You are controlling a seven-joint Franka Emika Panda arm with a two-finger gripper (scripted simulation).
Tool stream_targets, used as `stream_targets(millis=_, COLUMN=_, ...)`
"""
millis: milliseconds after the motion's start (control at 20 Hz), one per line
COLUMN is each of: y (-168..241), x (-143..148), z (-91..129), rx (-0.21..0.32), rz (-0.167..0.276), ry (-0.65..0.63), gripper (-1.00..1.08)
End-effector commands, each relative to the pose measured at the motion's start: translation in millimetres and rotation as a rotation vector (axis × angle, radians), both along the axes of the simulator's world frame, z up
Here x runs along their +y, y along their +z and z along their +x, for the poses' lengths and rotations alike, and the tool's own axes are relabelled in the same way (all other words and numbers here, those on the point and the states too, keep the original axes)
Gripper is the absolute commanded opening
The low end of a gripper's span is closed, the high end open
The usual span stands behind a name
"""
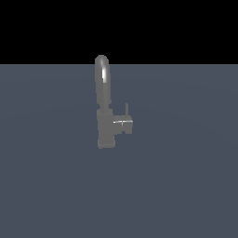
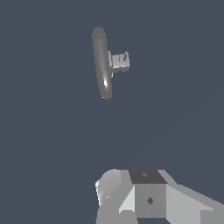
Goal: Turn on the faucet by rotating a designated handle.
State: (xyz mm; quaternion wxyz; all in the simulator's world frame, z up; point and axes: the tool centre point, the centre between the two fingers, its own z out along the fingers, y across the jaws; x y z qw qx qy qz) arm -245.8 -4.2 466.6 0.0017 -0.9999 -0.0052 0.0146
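Note:
The grey faucet [image 1: 105, 132] stands upright on the dark floor, its arched spout [image 1: 102, 79] rising from a blocky body. The handle [image 1: 123, 124] is a short stub projecting to the exterior view's right, with a thin rod lever [image 1: 126, 109] pointing up. The wrist view looks down on the spout [image 2: 102, 65] and the handle [image 2: 119, 61] from above. My gripper [image 2: 146, 186] shows only as grey blocky parts at the frame edge, well apart from the faucet. Its jaws are not clear enough to tell whether they are open or shut. The arm does not show in the exterior view.
A flat dark blue-grey floor [image 1: 186, 186] spreads around the faucet, under a black background. No other objects show.

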Motion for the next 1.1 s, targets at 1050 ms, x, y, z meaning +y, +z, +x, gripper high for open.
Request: stream_targets(millis=1050, y=-17.3, x=1.7, z=57.3, rx=0.161, rz=0.136, ry=-0.147, gripper=-1.0)
